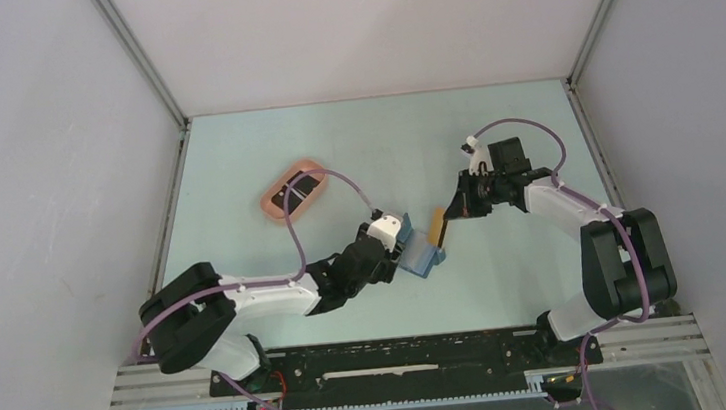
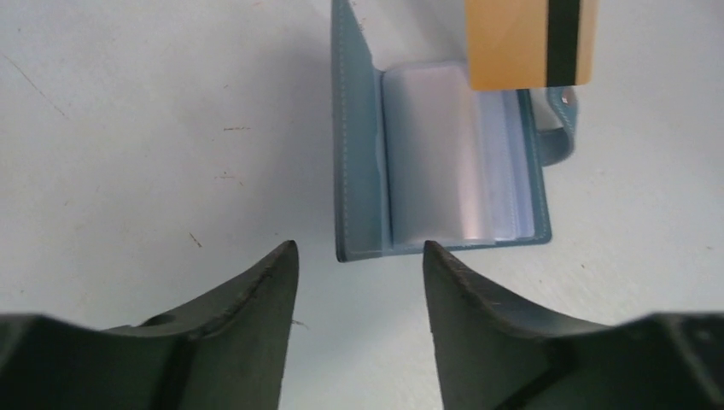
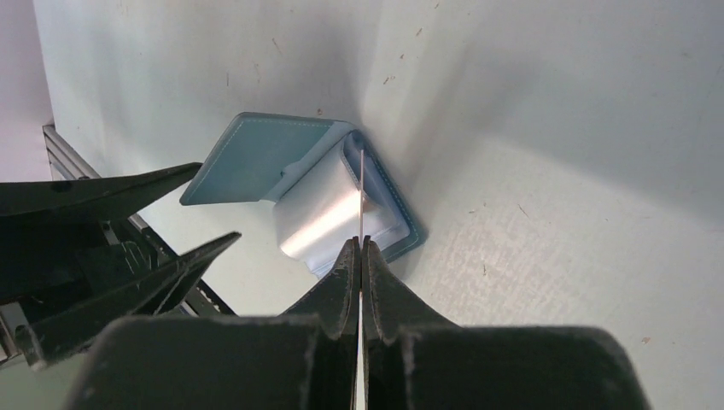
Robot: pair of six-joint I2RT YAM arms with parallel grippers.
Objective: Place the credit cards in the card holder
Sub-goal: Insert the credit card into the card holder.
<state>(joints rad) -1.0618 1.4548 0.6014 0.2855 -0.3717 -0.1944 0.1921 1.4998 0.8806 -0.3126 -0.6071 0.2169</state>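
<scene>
The card holder lies open on the table, a blue wallet with clear inner pockets. My left gripper is open just short of its near edge, with nothing between the fingers. My right gripper is shut on an orange-tan credit card with a dark stripe. It holds the card on edge over the wallet's pockets, so the right wrist view shows only a thin line. From above, the card hangs at the wallet's far end, in front of the right gripper. More black credit cards lie apart from both grippers.
A pink oval tray at the back left of the table holds the black cards. Grey walls close in the table on three sides. The left gripper's fingers show at the left of the right wrist view.
</scene>
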